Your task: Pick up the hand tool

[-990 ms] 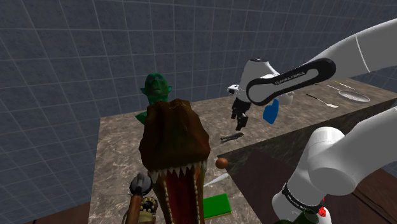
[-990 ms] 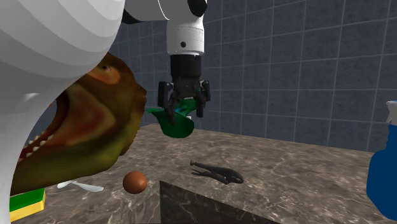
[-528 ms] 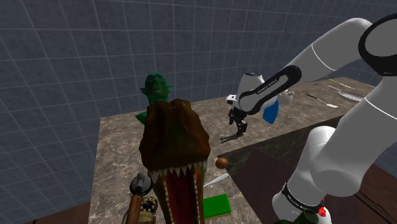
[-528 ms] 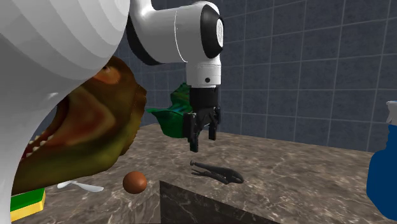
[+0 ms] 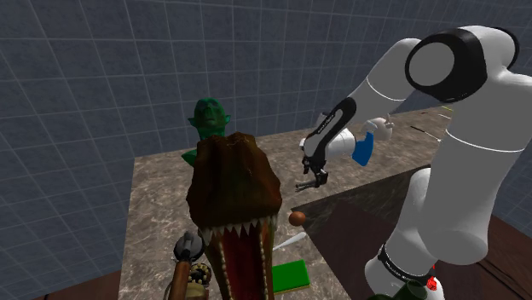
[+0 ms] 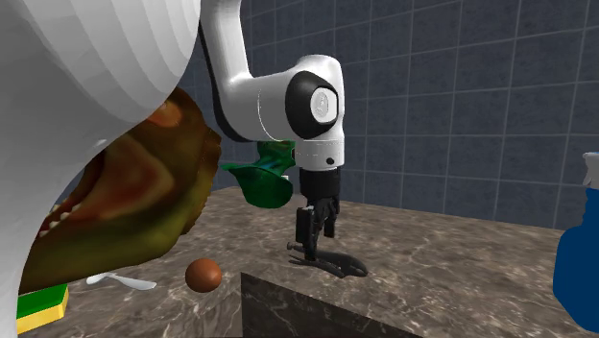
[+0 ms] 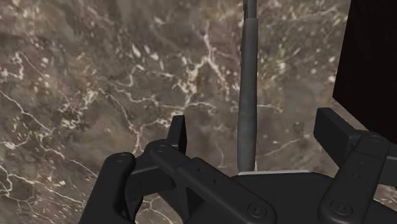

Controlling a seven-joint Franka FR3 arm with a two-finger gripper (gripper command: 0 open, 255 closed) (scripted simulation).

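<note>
The hand tool is a pair of dark grey locking pliers lying flat on the marble counter, close to the step of a darker block. My black gripper points straight down over its handle end, fingertips almost at the counter. In the wrist view the gripper is open, and the long grey handle of the pliers runs between the two fingers without touching either. In the shoulder view the gripper hides only one end of the pliers.
A big brown dinosaur head fills the near counter, with a green goblin bust behind it. A brown ball, a white utensil and a green sponge lie nearby. A blue spray bottle stands farther off.
The arm has folded down and the gripper has dropped from well above the counter to straddle the pliers' handle, turning about its axis on the way. The pliers have not moved.
</note>
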